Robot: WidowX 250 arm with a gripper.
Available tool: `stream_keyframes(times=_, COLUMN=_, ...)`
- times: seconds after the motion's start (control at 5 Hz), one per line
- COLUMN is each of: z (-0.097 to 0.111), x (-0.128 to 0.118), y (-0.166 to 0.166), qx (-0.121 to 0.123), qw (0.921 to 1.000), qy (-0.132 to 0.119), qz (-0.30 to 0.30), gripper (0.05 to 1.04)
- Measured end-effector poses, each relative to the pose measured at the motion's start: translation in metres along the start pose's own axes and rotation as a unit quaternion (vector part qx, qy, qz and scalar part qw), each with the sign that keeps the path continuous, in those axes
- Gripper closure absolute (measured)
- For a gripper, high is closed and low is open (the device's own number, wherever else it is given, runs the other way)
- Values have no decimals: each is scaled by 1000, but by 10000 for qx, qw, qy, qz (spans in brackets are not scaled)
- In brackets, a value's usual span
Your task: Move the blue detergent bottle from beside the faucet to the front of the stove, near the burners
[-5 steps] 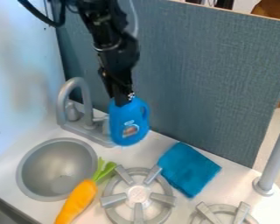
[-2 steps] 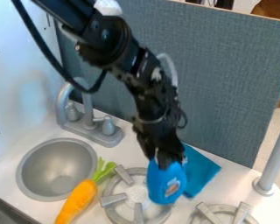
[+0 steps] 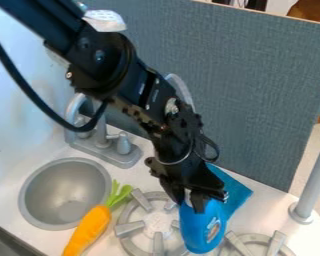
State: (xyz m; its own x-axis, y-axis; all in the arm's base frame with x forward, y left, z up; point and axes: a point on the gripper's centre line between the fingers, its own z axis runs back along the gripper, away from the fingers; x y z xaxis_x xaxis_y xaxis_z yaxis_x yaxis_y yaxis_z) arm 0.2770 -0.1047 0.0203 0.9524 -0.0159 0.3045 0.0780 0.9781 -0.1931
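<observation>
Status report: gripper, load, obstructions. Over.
Black two-finger gripper shut on blue plastic bottle. Bottle beside grey round stove burner. Teal cloth close behind, possible snag.

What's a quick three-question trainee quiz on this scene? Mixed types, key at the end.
1. True or false: the hand grips the blue bottle.
2. Which lies right beside the sink? (A) cloth (B) carrot (C) blue bottle
3. Fill in: at least partly visible are ___ stove burners.

Key: 1. True; 2. B; 3. two
</observation>
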Motion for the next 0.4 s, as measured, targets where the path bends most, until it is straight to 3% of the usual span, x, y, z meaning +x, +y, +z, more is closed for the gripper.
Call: stream_keyframes(times=0.4, z=0, x=-14, y=-18, qx=-144, qw=9992, qy=14, qz=383, gripper=598)
